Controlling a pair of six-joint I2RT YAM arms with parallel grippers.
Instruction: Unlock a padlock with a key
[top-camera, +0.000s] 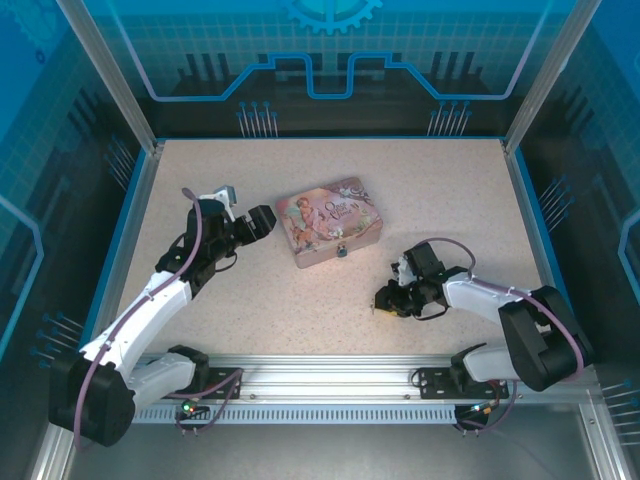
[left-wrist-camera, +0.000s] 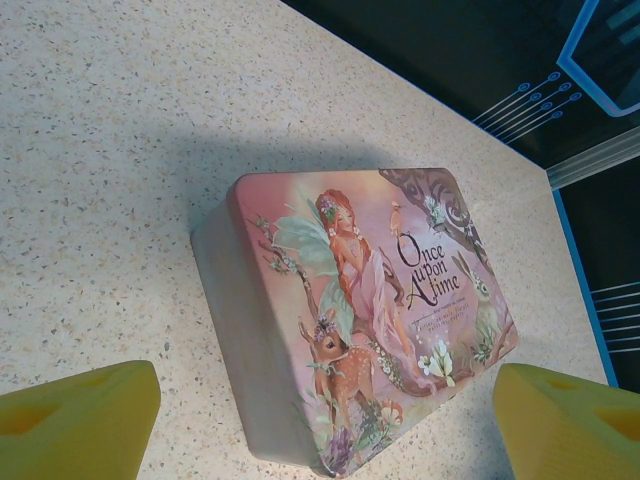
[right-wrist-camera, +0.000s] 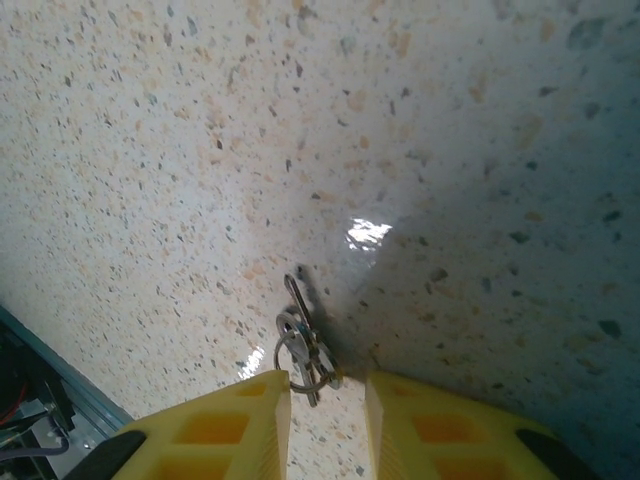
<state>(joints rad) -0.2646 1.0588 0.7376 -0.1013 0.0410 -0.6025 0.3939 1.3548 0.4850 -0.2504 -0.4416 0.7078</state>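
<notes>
I am looking down at the bench (top-camera: 440, 180) from the top camera, and the pink tin (top-camera: 328, 220) is lying about midway between the left and right edges, turned at a slant. The padlock (top-camera: 342, 251) is hanging at the tin's long side that faces the near edge. It is a small teal speck there, too small for me to tell how its shackle is sitting.

The left fingers (left-wrist-camera: 80, 420) are hovering just beside the tin's left end, nearer the left edge of the bench. They are spread wide and are holding nothing. The left wrist camera is showing the lid's fairy and deer picture between them.

The right fingers (right-wrist-camera: 240, 425) are reaching low over the bench, to the right of the tin and toward the near edge. They are drawn close together, with a narrow gap left. The key (right-wrist-camera: 302, 345) is lying flat on the bench on its small ring. Its ring end is sitting in that gap and its other end is pointing away from the tips. I cannot tell whether the pads are actually pinching it or only flanking it.
</notes>
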